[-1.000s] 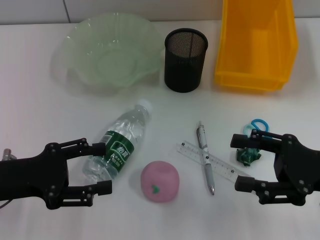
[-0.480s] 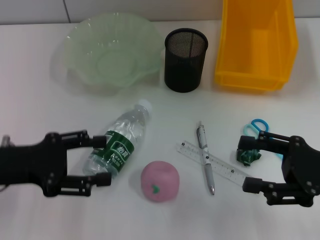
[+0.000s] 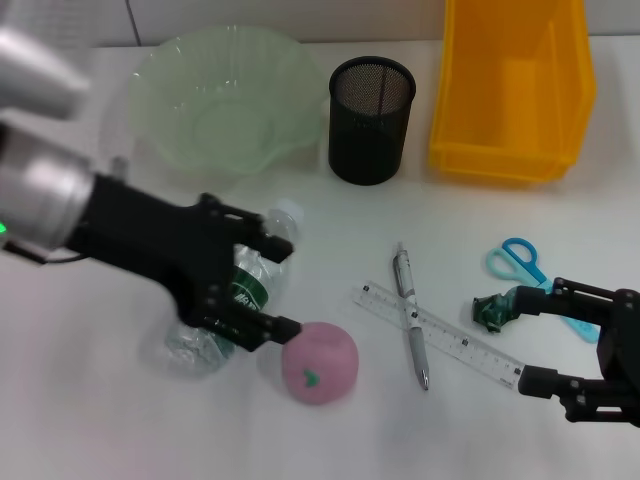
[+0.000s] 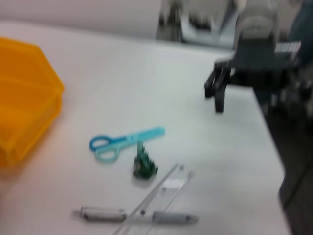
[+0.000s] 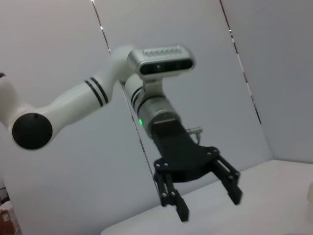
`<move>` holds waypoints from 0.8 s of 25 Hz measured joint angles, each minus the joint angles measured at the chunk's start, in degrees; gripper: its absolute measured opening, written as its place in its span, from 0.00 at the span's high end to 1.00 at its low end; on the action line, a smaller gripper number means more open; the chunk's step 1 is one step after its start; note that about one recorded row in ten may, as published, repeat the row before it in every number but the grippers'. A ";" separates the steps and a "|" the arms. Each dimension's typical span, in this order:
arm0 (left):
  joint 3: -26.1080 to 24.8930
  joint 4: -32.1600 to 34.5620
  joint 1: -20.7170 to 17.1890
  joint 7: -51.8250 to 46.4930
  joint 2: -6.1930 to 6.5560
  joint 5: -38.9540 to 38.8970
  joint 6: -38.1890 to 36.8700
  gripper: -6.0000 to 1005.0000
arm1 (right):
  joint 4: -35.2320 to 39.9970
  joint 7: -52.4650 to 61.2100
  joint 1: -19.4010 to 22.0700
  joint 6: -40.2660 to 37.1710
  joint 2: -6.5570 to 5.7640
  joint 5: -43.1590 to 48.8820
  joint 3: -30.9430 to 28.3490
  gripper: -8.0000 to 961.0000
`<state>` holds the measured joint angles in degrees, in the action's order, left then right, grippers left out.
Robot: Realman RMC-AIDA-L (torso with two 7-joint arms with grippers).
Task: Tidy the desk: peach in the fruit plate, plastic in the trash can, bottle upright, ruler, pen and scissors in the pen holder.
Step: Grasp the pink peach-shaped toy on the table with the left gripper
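Black left claw (image 3: pixel 268 285) spread over bottle (image 3: pixel 243 290)

On my bench a clear water bottle (image 3: pixel 232 290) with a green label and white cap lies on its side, cap pointing toward the pale green, wavy-rimmed fruit plate (image 3: pixel 222 105). A pink peach (image 3: pixel 318 362) sits just beside the bottle. The black mesh pen holder (image 3: pixel 371 119) stands upright between the plate and the yellow trash can (image 3: pixel 513 85). A grey pen (image 3: pixel 410 315) lies crossed with a clear ruler (image 3: pixel 437 335). A crumpled dark green scrap of plastic (image 3: pixel 492 311) rests near the ruler's end, beside the blue scissors (image 3: pixel 522 262), lying flat.
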<state>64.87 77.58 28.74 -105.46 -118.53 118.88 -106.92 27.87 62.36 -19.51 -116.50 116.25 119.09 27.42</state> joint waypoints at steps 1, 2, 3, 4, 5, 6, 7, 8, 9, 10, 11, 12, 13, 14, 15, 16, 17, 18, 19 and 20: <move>2.92 1.34 1.31 -1.57 -0.04 1.81 1.43 0.20 | 0.00 0.09 0.14 0.02 -0.05 0.00 0.01 0.15; 8.27 2.86 3.42 -3.89 -0.21 6.08 4.23 0.20 | 0.00 0.22 0.24 0.04 -0.10 0.00 0.09 0.15; 10.51 3.24 4.25 -4.79 -0.28 7.94 5.39 0.20 | 0.00 0.37 0.31 0.15 -0.15 0.00 0.13 0.15; 10.51 3.24 4.25 -4.79 -0.28 7.94 5.39 0.21 | 0.00 0.46 0.35 0.24 -0.19 0.00 0.17 0.15; 14.22 3.62 5.38 -6.11 -0.44 10.84 6.95 0.21 | 0.00 0.58 0.42 0.36 -0.26 0.00 0.16 0.15; 14.22 3.62 5.38 -6.11 -0.44 10.84 6.95 0.21 | 0.00 0.77 0.47 0.46 -0.34 0.00 0.12 0.15; 20.60 4.07 6.66 -8.10 -0.59 14.05 10.09 0.21 | -0.01 0.93 0.51 0.56 -0.40 0.00 0.09 0.15; 23.72 4.26 6.95 -8.67 -0.60 14.99 11.82 0.22 | -0.07 1.09 0.53 0.70 -0.52 0.00 0.05 0.15; 24.94 4.31 6.99 -8.79 -0.61 15.24 12.55 0.22 | -0.16 1.20 0.54 0.88 -0.59 0.00 0.02 0.15; 26.35 4.35 7.05 -8.89 -0.62 15.57 13.44 0.22 | -0.21 1.24 0.56 1.07 -0.66 0.00 -0.05 0.15; 27.46 4.36 7.09 -8.94 -0.61 15.87 14.25 0.22 | -0.24 1.28 0.61 1.25 -0.69 0.00 -0.15 0.15; 28.42 4.37 7.12 -8.97 -0.62 16.09 14.96 0.22 | -0.24 1.38 0.65 1.37 -0.70 0.00 -0.21 0.15; 29.10 4.19 7.15 -8.99 -0.62 16.33 15.76 0.23 | -0.21 1.48 0.69 1.45 -0.70 0.00 -0.25 0.15; 29.60 3.68 7.20 -9.00 -0.63 16.41 16.38 0.23 | -0.17 1.64 0.72 1.52 -0.70 0.00 -0.27 0.15; 30.06 2.96 7.28 -9.02 -0.64 16.45 17.03 0.23 | -0.16 1.77 0.74 1.60 -0.70 0.01 -0.29 0.15; 30.34 2.38 7.34 -9.03 -0.64 16.48 17.47 0.23 | -0.14 1.83 0.74 1.71 -0.70 0.01 -0.29 0.15; 30.92 1.37 7.46 -9.04 -0.64 16.50 18.22 0.23 | -0.12 1.86 0.74 1.82 -0.70 0.02 -0.29 0.15; 31.46 0.53 7.53 -9.05 -0.65 16.51 18.84 0.24 | -0.10 1.88 0.71 1.93 -0.70 0.03 -0.29 0.15; 31.95 -0.20 7.58 -9.05 -0.65 16.52 19.30 0.24 | -0.07 1.93 0.62 1.97 -0.69 0.04 -0.29 0.15; 32.54 -1.18 7.67 -9.06 -0.65 16.54 19.84 0.24 | -0.05 2.00 0.50 1.97 -0.69 0.05 -0.29 0.15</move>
<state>97.42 76.39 36.40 -114.51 -119.18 135.42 -87.09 27.81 64.36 -19.00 -114.53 115.56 119.14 27.13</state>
